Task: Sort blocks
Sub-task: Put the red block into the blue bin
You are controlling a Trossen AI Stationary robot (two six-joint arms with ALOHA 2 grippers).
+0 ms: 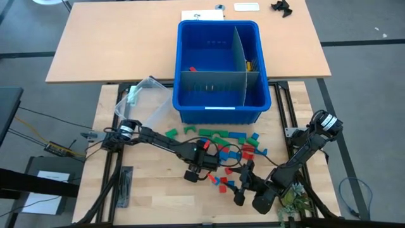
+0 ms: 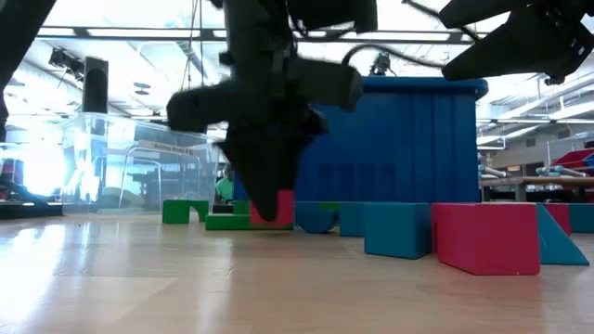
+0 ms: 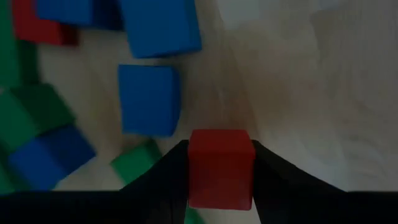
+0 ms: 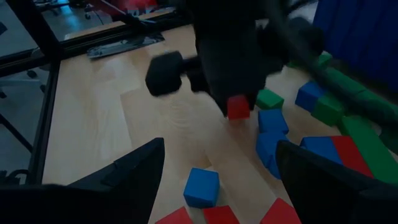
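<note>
The left gripper (image 3: 221, 171) has its jaws narrowed onto a red block (image 3: 221, 167), a small plain cube held down at the wooden table (image 1: 152, 196) beside the scattered blocks (image 1: 234, 142). To its right, the right gripper (image 4: 217, 180) hovers with jaws wide and empty.

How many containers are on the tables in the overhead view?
2. The blue bin sits at the middle, where the two tabletops meet. The clear tub lies tipped just left of it. None seem hidden.
</note>
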